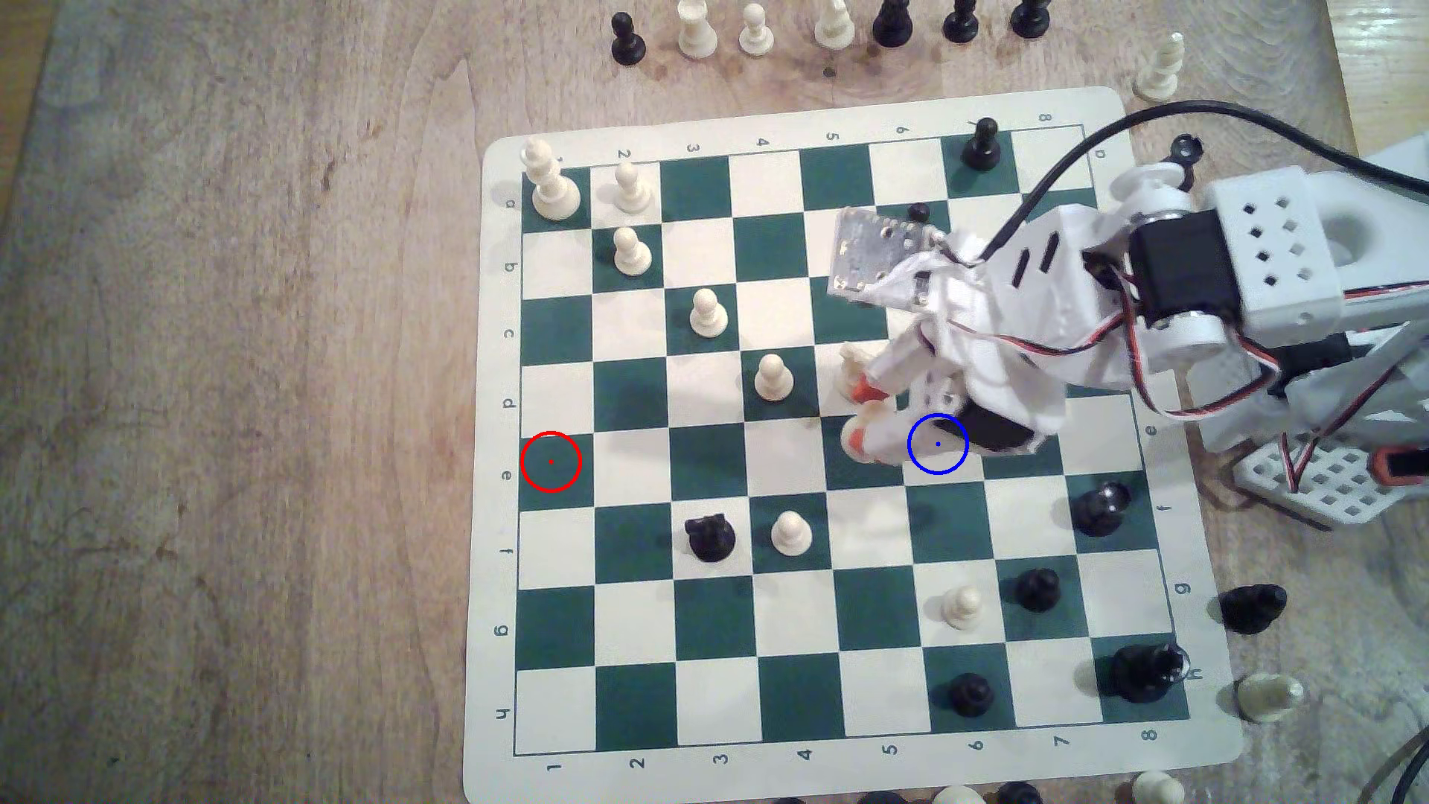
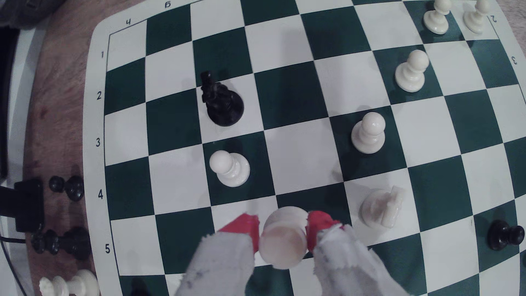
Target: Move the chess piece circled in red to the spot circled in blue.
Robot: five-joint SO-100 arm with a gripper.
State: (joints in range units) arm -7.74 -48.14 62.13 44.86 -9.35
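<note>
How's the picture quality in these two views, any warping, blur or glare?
Wrist view: the board bows outward, lines curving toward the frame edges; the gripper and its cream piece look soft up close. Exterior view: straight lines, slightly soft, mild shine on the black pieces.

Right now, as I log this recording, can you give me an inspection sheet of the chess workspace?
Surface: green-and-cream roll-up chess mat on a wooden table, lying flat.
Job's things: stout cream-white plastic chess piece held between the red-tipped fingers; red-ringed dark green square bare; blue-ringed cream square partly under the arm.
Clutter: cream pawns and black pieces scattered on the mat; a cream knight close beside the held piece; captured pieces stand along the table edges.
Gripper: white gripper shut on the piece.
Cables: black cable arcs over the mat's corner; red, black and white wires along the arm.
Surroundings: pale wooden floor past the table's corners, dark objects beyond its edge.
</note>
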